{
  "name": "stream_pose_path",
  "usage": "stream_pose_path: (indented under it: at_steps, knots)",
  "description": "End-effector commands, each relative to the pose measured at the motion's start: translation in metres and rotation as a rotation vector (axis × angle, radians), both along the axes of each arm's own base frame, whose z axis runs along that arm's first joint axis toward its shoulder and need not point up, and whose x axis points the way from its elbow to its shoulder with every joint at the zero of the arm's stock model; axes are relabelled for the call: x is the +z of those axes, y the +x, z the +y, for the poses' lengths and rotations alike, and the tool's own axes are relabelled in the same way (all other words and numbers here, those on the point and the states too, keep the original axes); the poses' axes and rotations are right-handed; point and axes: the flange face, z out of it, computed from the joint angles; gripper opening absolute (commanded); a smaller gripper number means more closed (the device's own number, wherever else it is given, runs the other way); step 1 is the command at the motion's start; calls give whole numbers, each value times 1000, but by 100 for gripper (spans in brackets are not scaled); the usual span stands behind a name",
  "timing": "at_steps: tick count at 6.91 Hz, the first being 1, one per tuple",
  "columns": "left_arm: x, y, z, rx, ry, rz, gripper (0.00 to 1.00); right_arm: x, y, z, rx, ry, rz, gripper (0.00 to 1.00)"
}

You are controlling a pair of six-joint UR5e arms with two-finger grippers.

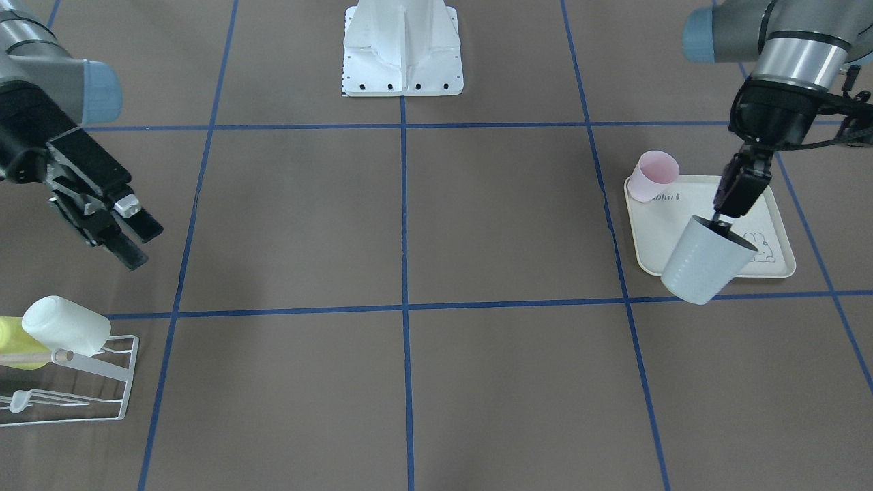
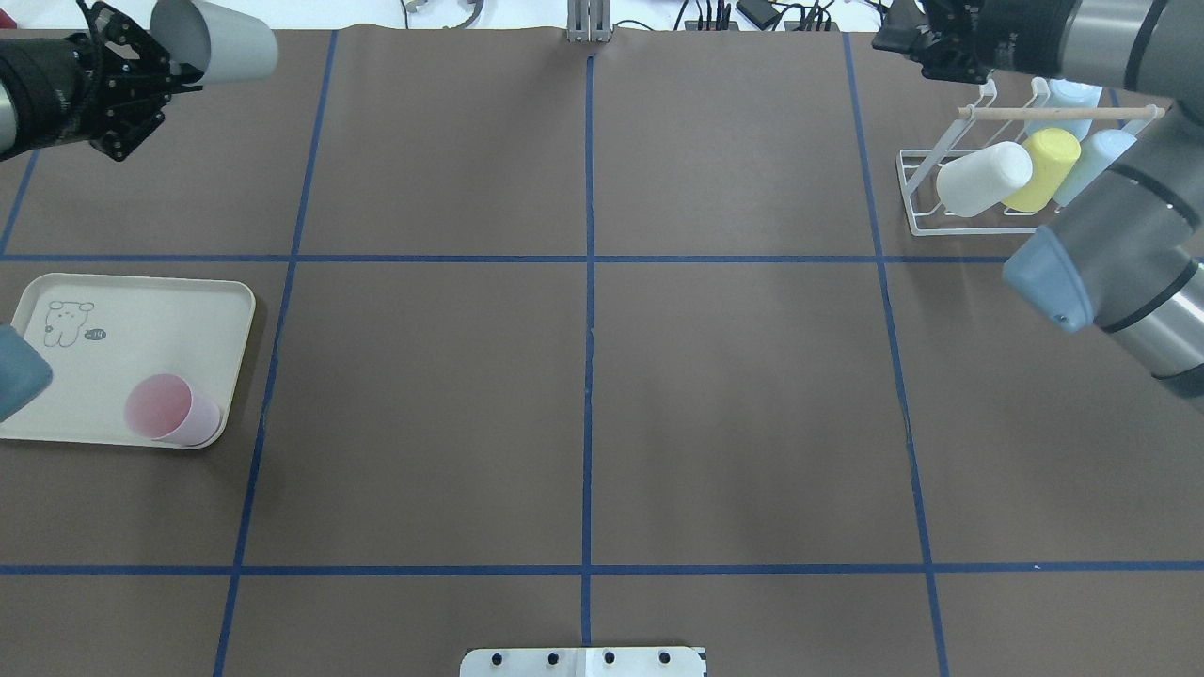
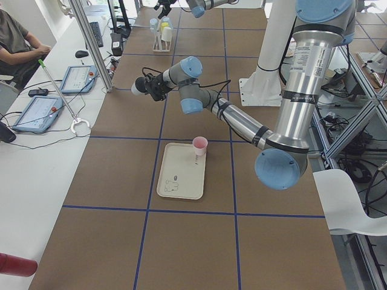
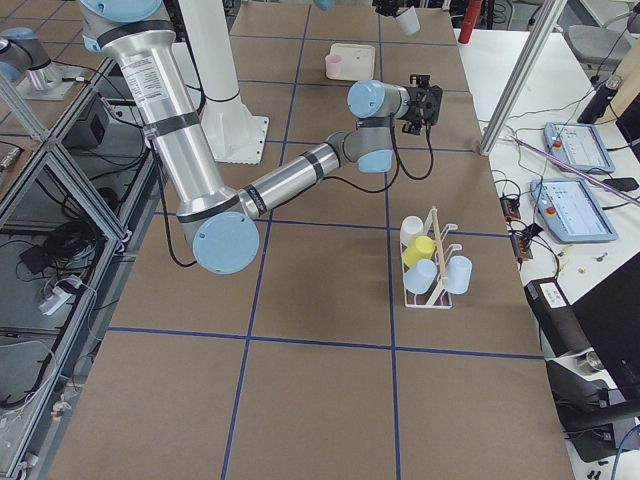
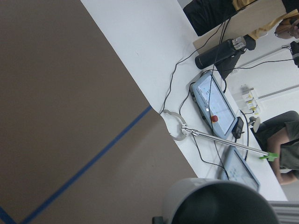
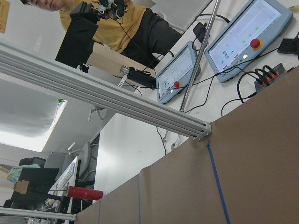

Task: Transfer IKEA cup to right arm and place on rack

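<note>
My left gripper (image 1: 724,219) is shut on the rim of a grey-blue IKEA cup (image 1: 706,262), one finger inside it. It holds the cup tilted in the air above the near edge of the rabbit-print tray (image 1: 655,232). In the overhead view the cup (image 2: 221,42) and left gripper (image 2: 150,73) are at the far left. The cup's rim shows in the left wrist view (image 5: 219,203). My right gripper (image 1: 136,239), bulky and black, is open and empty, in the air above the table beside the white wire rack (image 1: 102,389). The rack (image 2: 917,193) stands at the far right.
A pink cup (image 1: 653,176) stands on the tray's corner. The rack holds a white cup (image 2: 983,177), a yellow cup (image 2: 1044,167) and light-blue cups (image 2: 1096,155) under its wooden dowel (image 2: 1053,112). The robot base (image 1: 402,48) stands at the table's middle edge.
</note>
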Motion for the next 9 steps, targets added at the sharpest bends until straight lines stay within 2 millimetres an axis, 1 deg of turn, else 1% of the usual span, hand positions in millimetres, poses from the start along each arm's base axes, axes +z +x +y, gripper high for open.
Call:
stream_pose_path:
  at_steps: [1,2,3,4,5,6,7,8,9]
  knots:
    - [-69,44,26,29,-4,298,0,-28,-48,31,11,-7,-98,100]
    - [-95,60,36,36,0,442,0,-47,-57,38,-16,-27,-161,100]
    - [-105,65,48,46,14,579,0,-59,-62,44,-42,-47,-214,100]
    - [-110,58,57,70,30,705,0,-65,-64,53,-61,-37,-278,100]
    - [-114,54,62,90,20,785,0,-67,-66,59,-60,-46,-339,100]
    - [-123,55,60,84,6,826,0,-71,-71,65,-52,-36,-375,100]
    - [-136,72,63,76,-21,890,0,-74,-80,76,-29,-18,-429,100]
    - [-147,88,72,69,-37,941,0,-81,-91,86,-10,-1,-487,100]
    - [-150,94,80,65,-57,1011,0,-87,-99,93,3,-5,-517,100]
